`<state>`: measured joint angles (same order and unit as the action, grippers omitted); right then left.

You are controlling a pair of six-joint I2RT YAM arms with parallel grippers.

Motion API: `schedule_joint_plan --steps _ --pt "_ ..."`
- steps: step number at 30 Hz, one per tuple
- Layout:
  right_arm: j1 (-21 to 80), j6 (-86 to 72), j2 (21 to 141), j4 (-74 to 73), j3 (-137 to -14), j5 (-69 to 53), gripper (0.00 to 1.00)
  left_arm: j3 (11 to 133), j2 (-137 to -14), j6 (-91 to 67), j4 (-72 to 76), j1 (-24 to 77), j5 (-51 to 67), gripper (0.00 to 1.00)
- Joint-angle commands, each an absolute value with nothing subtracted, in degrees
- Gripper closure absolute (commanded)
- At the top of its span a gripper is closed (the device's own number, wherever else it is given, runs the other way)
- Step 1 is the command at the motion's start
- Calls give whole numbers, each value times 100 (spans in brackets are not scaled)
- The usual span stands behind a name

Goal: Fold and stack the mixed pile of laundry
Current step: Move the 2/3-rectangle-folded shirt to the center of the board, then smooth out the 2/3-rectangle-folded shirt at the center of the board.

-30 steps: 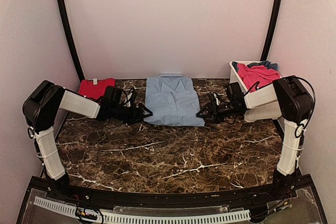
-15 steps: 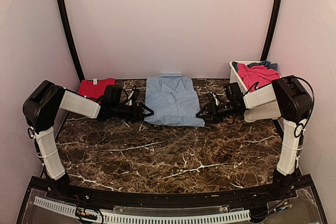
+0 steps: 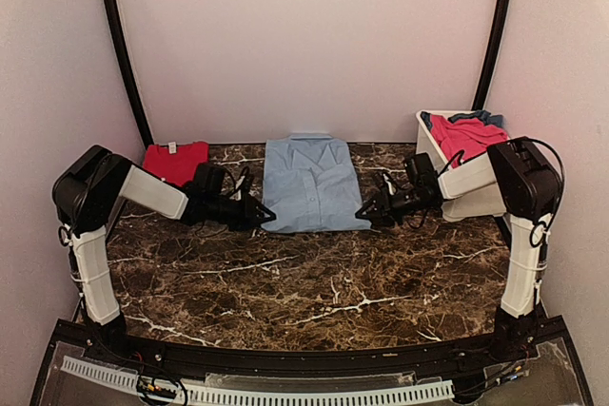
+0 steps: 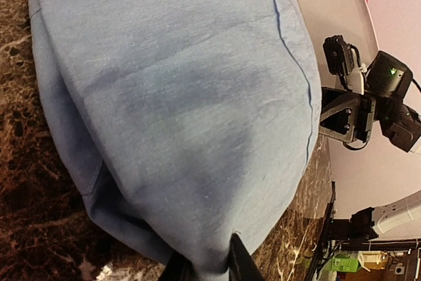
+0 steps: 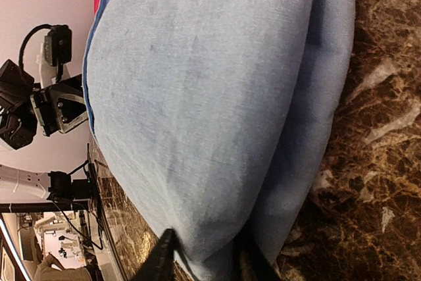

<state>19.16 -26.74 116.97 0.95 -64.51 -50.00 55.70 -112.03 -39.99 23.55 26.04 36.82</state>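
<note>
Pinching the lower-left corner of the light-blue shirt (image 3: 312, 183), the left gripper (image 3: 265, 216) is down to a narrow gap. In the left wrist cam the fingers (image 4: 240, 261) sit at the bottom edge w/ a fold of blue cloth squeezed btwn them. The right gripper (image 3: 362, 211) does the same at the lower-right corner: narrow, w/ cloth bunched btwn its fingers (image 5: 161, 258) at the bottom of the right wrist pic. The shirt lies flat, collar up, in the center of the top cam on the marble table (image 3: 314, 282). A folded red piece (image 3: 174, 159) sits to its left, just behind the left arm. At the right of the frame is a tilted white tub (image 3: 471, 183) w/ a pink-red piece (image 3: 466, 135) and a darker blue piece (image 3: 490, 118) inside, close behind the right gripper.
</note>
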Motion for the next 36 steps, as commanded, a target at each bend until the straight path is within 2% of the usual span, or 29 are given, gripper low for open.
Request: schedule_joint_plan --steps 1,3,4,6,13,15,17,18,19,20,21,22,25,28,36 --pt "1973 -2582 11833 72 -6553 -5072 84 5489 -11252 -4032 2098 2569 3498 89" --pt "1996 -2477 11844 -100 -6603 -5033 97 5453 -11238 -4007 1944 2551 3385 96" --pt "2007 -2438 11843 -220 -6621 -5009 100 5447 -11231 -3990 1829 2549 3327 97" --pt "2042 -2422 11763 -375 -6581 -4877 100 5388 -11177 -3950 1740 2549 3273 100" --pt "2138 -2560 11089 -493 -5899 -4831 100 5097 -10239 -3634 1096 2829 3255 100" --pt "2161 -2575 10864 -528 -5621 -4866 100 5015 -9911 -3582 850 2909 3219 96" --pt "2179 -2544 10747 -636 -5439 -4895 100 5008 -9736 -3603 594 2926 3096 88" --pt "2180 -2502 10694 -686 -5364 -4891 81 5027 -9707 -3608 377 2926 2925 77" --pt "2175 -2438 10640 -768 -5320 -4853 57 5117 -9723 -3584 143 2918 2838 72" --pt "2164 -2318 10568 -902 -5324 -4733 47 5228 -9726 -3544 -78 2896 2709 64" --pt "2139 -2234 10487 -1009 -5337 -4636 42 5237 -9701 -3547 -230 2833 2626 62" --pt "2099 -2184 10399 -1078 -5362 -4551 39 5155 -9586 -3594 -208 2797 2618 53" --pt "1957 -2094 10265 -1297 -5593 -4400 33 5126 -9345 -3527 -167 2588 2413 42" --pt "1892 -2084 10265 -1209 -5925 -4278 27 5554 -9423 -3230 -337 2458 2362 41" --pt "1872 -1925 11479 -1545 -7825 -4181 34 6783 -10565 -3151 -188 2227 2671 41"
